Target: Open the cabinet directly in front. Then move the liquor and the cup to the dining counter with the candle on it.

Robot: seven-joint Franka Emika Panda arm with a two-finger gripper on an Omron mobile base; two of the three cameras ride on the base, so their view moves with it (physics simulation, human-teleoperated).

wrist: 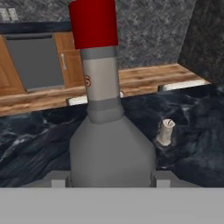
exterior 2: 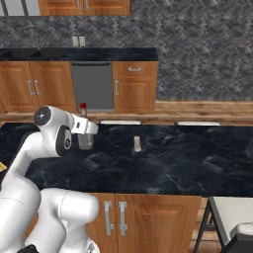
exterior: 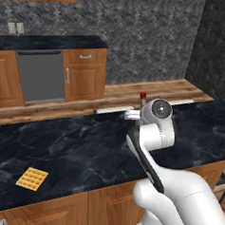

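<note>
Black marble dining counter (exterior 2: pixel 197 163) — herringbone backsplash (exterior 2: pixel 207 54)

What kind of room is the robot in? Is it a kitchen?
Yes, it looks like a home kitchen, a computer-drawn one. There's a dishwasher set between wooden cabinets, a sink faucet on the far counter, and a big black marble island in front.
</note>
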